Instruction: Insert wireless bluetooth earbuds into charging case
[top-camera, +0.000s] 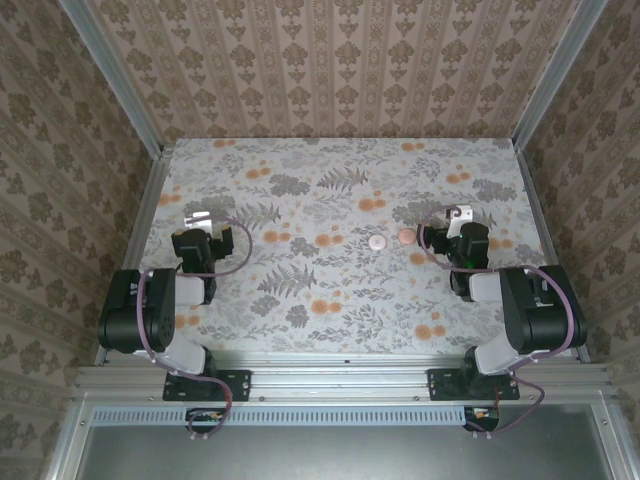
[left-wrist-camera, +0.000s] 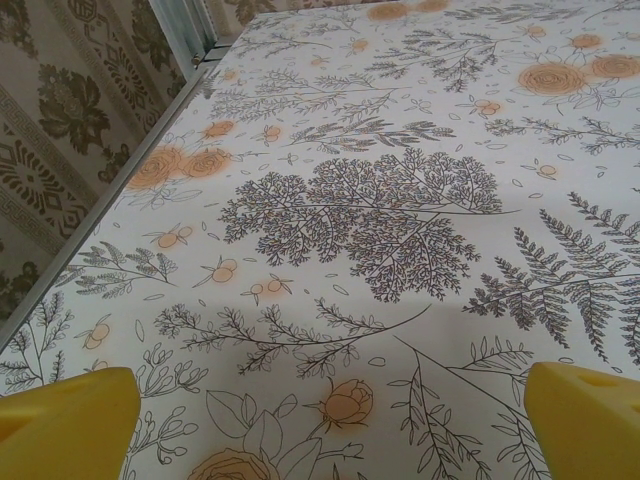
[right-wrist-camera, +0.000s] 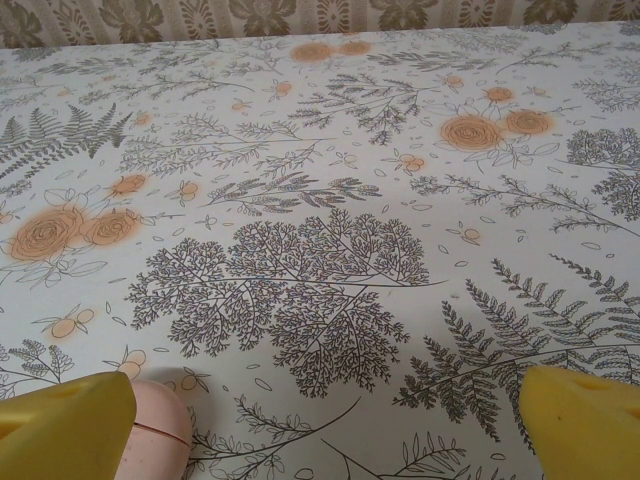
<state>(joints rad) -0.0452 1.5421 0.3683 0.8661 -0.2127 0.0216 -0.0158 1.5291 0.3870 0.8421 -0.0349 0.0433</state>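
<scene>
Brown patterned wallpaper closes in a counter (top-camera: 300, 290) printed with grey ferns and orange flowers. The left jaws stand wide apart and empty over bare print, their yellow fingertips (left-wrist-camera: 62, 425) at the bottom corners of the left wrist view. The right jaws are wide apart too, holding nothing. The pink charging case (right-wrist-camera: 158, 432) lies on the counter just beside that arm's left fingertip. Seen from above, it sits mid-counter with a single small white disc lying near it.
</scene>
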